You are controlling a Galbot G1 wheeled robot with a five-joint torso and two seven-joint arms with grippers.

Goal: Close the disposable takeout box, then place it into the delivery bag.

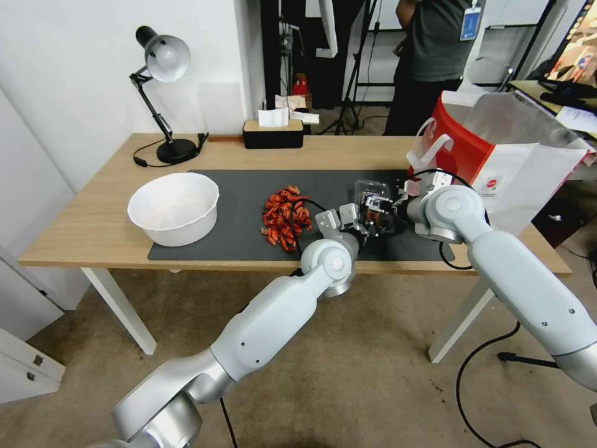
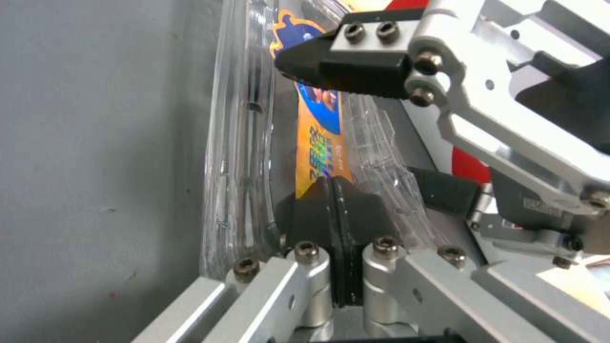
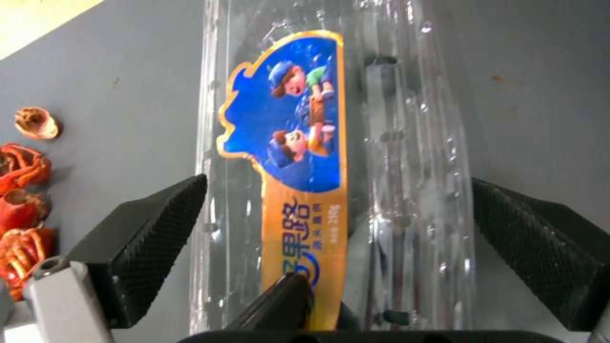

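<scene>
The small transparent thin-plastic clamshell takeout box (image 1: 375,208) is found on the dark grey mat (image 1: 249,186) of the pale wooden counter (image 1: 93,224), toward the counter's right end, between the two wrists. Its two halves are brought together, and a blue and orange cartoon sticker (image 3: 305,166) is seen on its clear wall.

The left pincer (image 2: 333,200) is pressed together on the near edge of the box: in the left wrist view its two black pads meet with the thin plastic rim pinched between them. The box extends away from this pincer toward the right one.

The right pincer (image 3: 337,247) is spread. In the right wrist view its two ribbed black pads stand one on each side of the box, both just clear of the plastic walls, so that the box lies between them and is straddled, not clamped. In the left wrist view one black fingertip (image 2: 337,66) of the right pincer is seen above the far part of the box.

The large boxy red-and-white paper delivery bag (image 1: 510,155) stands upright at the right end of the counter, just behind the right wrist, with its mouth open and its silvery lining exposed. A heap of red crayfish shells (image 1: 286,218) lies on the mat to the left of the box, apart from it. A round white bowl (image 1: 174,208) stands farther left.
</scene>
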